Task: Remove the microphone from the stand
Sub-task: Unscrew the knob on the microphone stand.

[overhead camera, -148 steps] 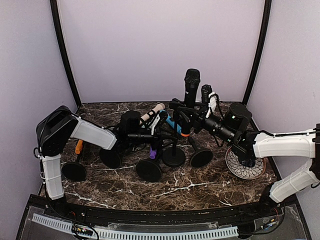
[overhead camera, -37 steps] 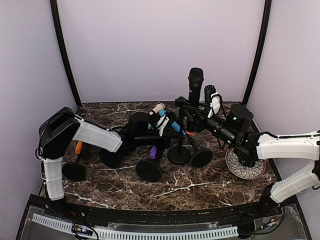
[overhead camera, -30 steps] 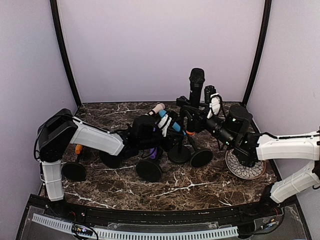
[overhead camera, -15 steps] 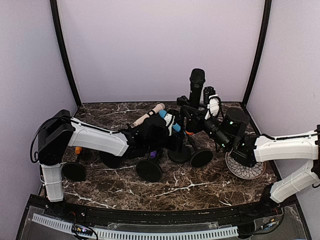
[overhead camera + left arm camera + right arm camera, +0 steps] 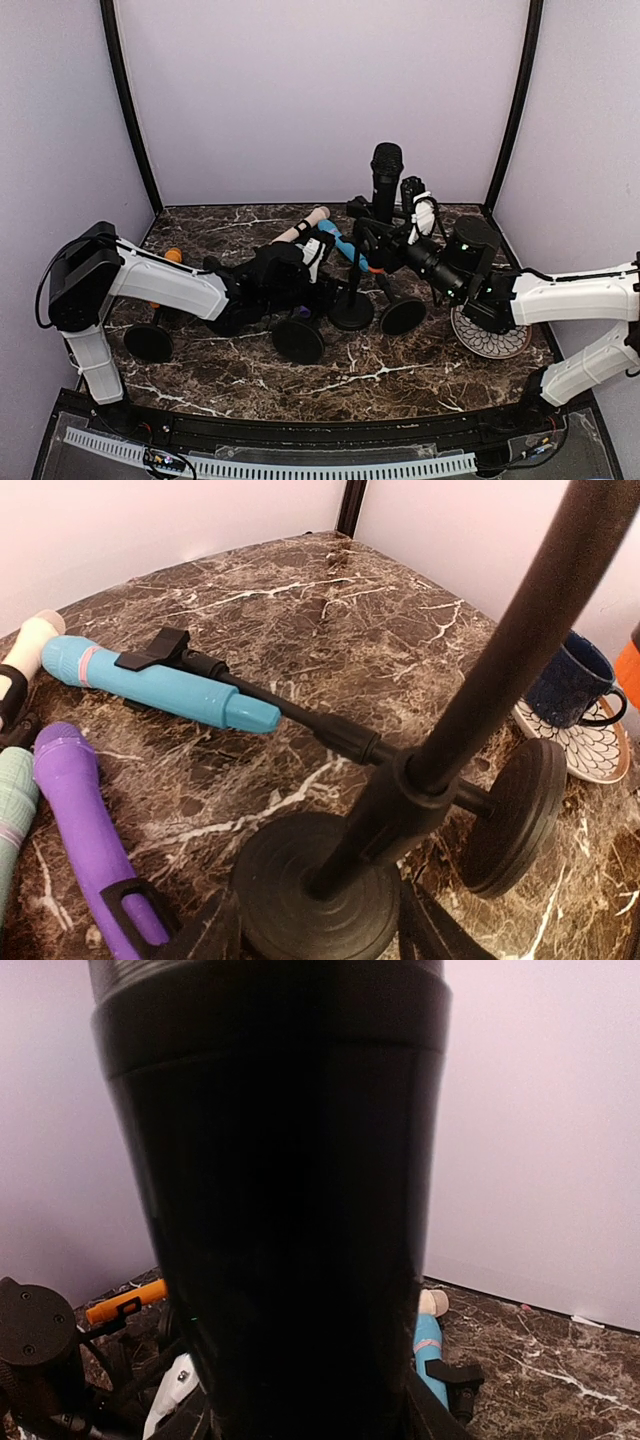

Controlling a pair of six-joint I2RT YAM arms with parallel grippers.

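A black microphone (image 5: 385, 180) stands upright in its clip on a black stand (image 5: 358, 270) with a round base (image 5: 350, 312). My right gripper (image 5: 386, 240) is shut on the microphone's body, which fills the right wrist view (image 5: 280, 1190); only the fingertips (image 5: 190, 1422) show at the bottom edge. Low on the table, my left gripper (image 5: 325, 292) is open and empty, with the stand's base (image 5: 315, 885) beyond its fingers. The stand's pole (image 5: 520, 640) rises up to the right.
Blue (image 5: 165, 685), purple (image 5: 80, 820), beige (image 5: 305, 222) and orange (image 5: 172, 255) microphones lie on toppled stands around the left gripper. Other disc bases (image 5: 298, 340) (image 5: 403, 315) (image 5: 148, 342) sit nearby. A blue cup (image 5: 570, 680) rests on a patterned saucer (image 5: 490, 335) at right.
The left arm reached right toward the stand, then drew back left with its gripper open. Stand and microphone then shifted slightly left and down, with the right gripper still on the microphone.
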